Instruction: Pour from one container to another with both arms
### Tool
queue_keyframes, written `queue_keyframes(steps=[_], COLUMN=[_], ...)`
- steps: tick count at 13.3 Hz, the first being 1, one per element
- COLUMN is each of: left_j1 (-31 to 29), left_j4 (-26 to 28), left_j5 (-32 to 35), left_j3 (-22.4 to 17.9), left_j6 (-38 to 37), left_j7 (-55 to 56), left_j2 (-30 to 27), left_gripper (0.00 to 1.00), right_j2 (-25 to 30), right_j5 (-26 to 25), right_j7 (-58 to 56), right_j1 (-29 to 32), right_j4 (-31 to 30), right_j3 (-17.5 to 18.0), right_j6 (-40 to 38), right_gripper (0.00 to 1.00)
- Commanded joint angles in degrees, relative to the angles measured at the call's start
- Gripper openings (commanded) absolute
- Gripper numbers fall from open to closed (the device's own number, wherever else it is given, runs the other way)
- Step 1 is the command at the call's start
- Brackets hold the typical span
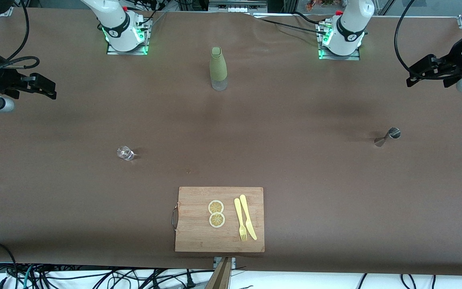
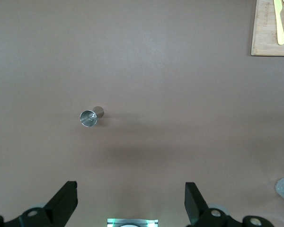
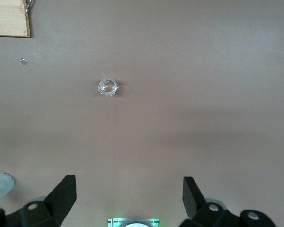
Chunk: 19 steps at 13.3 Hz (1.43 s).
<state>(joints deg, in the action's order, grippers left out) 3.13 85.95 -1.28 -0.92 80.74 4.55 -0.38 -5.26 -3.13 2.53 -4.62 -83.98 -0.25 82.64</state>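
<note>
Both grippers hang high with jaws apart and nothing held: the left gripper [image 1: 409, 78] over the left arm's end of the table, the right gripper [image 1: 50, 90] over the right arm's end. The glass cup [image 1: 125, 153] stands upright, rim up, near the right arm's end. The jigger [image 1: 387, 137] stands upright near the left arm's end, long axis vertical. You risk tipping either: both are small and light, and an off-centre closing finger would topple them.
</note>
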Motion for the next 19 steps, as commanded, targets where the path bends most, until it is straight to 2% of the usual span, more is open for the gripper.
queue_keyframes(steps=[1,19], left_j1=[-1.1,-1.1], left_j4=[0.2,0.2], left_j5=[-0.5,-0.4], left_j3=[0.1,1.0], left_j6=[-0.7,-0.8], left_j7=[0.0,0.8], left_j2=[-0.2,1.5], left_gripper=[1.0,1.0], right_j2=[0.5,0.5], right_j5=[0.5,0.4], right_j7=[0.8,0.6], right_j1=[0.1,0.7], right_j4=[-0.3,-0.3], right_j3=[0.2,-0.2], right_j6=[0.3,0.2], right_gripper=[1.0,1.0])
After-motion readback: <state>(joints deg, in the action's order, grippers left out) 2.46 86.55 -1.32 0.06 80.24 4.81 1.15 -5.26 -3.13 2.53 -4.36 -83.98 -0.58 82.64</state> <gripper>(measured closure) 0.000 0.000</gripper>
